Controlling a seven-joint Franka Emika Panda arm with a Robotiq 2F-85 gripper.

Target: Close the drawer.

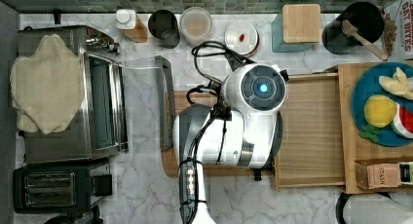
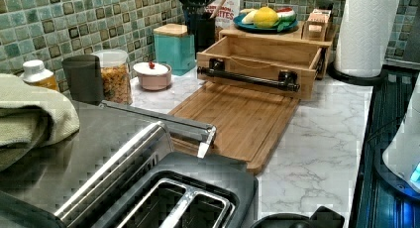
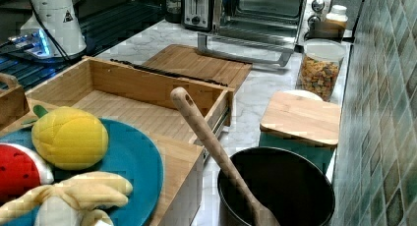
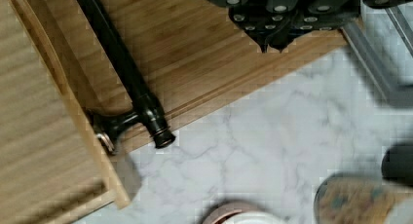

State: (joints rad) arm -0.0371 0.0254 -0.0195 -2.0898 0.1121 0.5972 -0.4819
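Observation:
The drawer (image 2: 257,53) stands pulled out of its light-wood stand, its plain grained bottom (image 1: 311,131) bare. A black bar handle (image 2: 247,79) runs across its front and hangs over the cutting board. In the right view the drawer (image 3: 133,105) lies open beside the blue plate. In the wrist view the handle (image 4: 122,73) and a drawer corner (image 4: 39,136) lie off to one side. My gripper (image 4: 272,45) hovers above the cutting board's edge, apart from the handle, fingers shut with nothing between them. In the top view my arm (image 1: 243,117) covers the drawer's front.
A rounded cutting board (image 2: 233,119) lies in front of the drawer. The toaster oven's open door (image 1: 163,100) borders the board. A blue plate of toy fruit (image 1: 384,104) sits on the stand. Jars, a bowl (image 2: 152,73) and a teal canister (image 2: 173,48) line the tiled wall.

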